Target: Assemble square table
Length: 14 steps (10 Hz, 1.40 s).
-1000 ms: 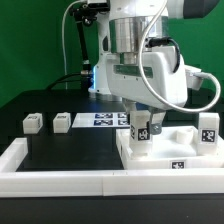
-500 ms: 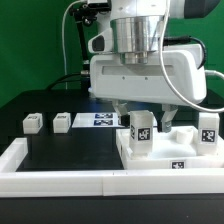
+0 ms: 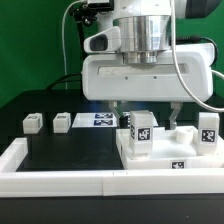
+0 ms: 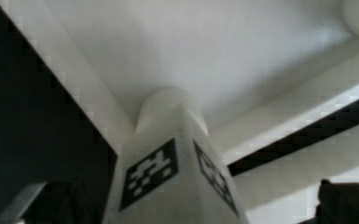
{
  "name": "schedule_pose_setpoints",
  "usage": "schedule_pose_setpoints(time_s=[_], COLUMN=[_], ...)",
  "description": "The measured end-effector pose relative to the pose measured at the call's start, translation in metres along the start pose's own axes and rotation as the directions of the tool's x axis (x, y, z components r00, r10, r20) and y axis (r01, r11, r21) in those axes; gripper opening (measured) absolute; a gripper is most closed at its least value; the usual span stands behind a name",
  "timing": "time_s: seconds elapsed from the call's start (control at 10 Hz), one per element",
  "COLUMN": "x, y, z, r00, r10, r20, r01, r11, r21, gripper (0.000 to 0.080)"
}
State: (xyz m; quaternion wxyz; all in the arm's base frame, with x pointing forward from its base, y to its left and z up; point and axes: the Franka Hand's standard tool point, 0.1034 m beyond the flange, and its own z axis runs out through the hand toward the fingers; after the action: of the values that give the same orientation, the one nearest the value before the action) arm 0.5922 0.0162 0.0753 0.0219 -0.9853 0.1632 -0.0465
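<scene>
White plastic leg (image 3: 141, 128) stands upright at a corner of the square tabletop (image 3: 170, 152). Your gripper (image 3: 147, 118) has just swung round, jaws wide apart and off it, likely resetting for another twist.

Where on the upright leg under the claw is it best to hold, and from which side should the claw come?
Probably its upper part, from straight above: the leg stands upright on the square tabletop, and the open claw hangs over it with a finger on either side.
</scene>
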Motion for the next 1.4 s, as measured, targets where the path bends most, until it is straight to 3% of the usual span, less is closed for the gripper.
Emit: schedule_pose_setpoints(time_s=[0.5, 0.8, 1.0, 1.4], x=[0.0026, 0.0045, 0.0045, 0.0047], y=[0.0022, 0.0034, 0.0035, 0.0041], z=[-0.0006, -0.0007, -0.0006, -0.0006], r00=[0.925, 0.916, 0.916, 0.938], r10=[-0.379, -0.401, -0.401, -0.346], r20=[-0.007, -0.016, -0.016, -0.018], r01=[0.379, 0.401, 0.401, 0.345], r11=[0.925, 0.916, 0.916, 0.938], r21=[-0.028, -0.03, -0.03, -0.028], gripper=[0.0649, 0.0614, 0.0311, 0.029])
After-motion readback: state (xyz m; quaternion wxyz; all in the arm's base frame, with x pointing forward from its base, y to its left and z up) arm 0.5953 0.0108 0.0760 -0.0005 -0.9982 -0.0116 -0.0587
